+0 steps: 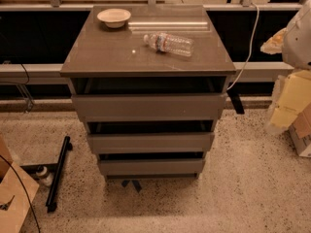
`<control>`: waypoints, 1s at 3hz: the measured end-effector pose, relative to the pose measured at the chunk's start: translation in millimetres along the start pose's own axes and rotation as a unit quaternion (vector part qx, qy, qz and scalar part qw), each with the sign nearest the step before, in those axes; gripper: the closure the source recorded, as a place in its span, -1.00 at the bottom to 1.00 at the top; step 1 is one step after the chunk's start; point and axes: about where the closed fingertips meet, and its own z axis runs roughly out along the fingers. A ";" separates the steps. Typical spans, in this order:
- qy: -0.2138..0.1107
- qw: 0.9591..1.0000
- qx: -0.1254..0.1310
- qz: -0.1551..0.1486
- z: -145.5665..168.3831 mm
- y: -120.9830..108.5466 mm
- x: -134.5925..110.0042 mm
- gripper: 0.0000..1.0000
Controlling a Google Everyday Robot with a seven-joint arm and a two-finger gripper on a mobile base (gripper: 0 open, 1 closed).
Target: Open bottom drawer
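A grey-brown cabinet (146, 52) with three handle-less drawers stands in the middle of the camera view. The bottom drawer (151, 167) is the lowest and narrowest-looking front, just above the floor, with a dark gap above it. The middle front (150, 142) and the top front (148, 107) sit above it, each under a dark gap too. My open right gripper is in view. Its yellowish fingers and a white rounded part of the arm (299, 38) show at the right edge, well apart from the drawers.
A pale bowl (114, 17) and a plastic water bottle (169, 43) lying on its side rest on the cabinet top. A black bar (58, 173) and a small bottle (44, 175) lie on the speckled floor at left. Cardboard (12, 198) is at lower left, a cardboard box at right.
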 end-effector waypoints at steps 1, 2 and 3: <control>-0.001 1.000 0.001 0.000 -0.3 -0.3 -0.2 -1.00; -0.031 0.999 -0.003 0.010 15.7 -3.9 6.4 -1.00; -0.074 0.997 -0.003 0.021 42.9 -18.4 11.0 -1.00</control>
